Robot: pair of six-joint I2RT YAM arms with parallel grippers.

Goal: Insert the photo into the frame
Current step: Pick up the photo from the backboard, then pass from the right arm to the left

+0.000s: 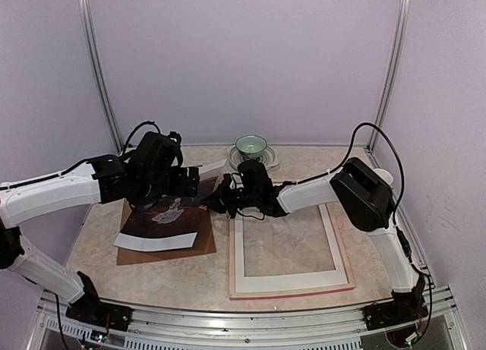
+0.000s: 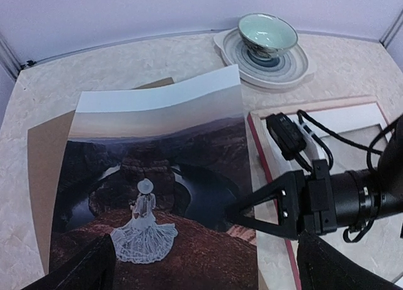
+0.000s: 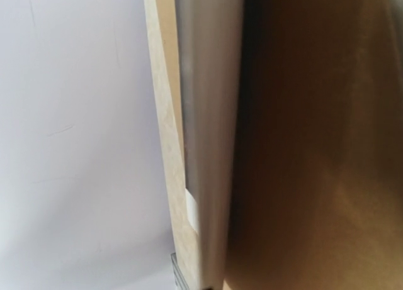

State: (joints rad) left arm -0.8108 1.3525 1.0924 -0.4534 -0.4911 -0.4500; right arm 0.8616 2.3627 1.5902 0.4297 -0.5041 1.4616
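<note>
The photo is a dark print of a figure in a white dress, and it lies on a brown backing board left of centre. Its right side is raised off the board and curls. My right gripper reaches in from the right and is shut on the photo's right edge. My left gripper hangs open well above the photo, one finger at each lower corner of its wrist view. The pink frame lies flat to the right, its rim beside the photo. The right wrist view shows only blurred close surfaces.
A white mat border sits inside the frame. A green bowl stands on a striped plate at the back of the table. Purple walls close in the back and both sides.
</note>
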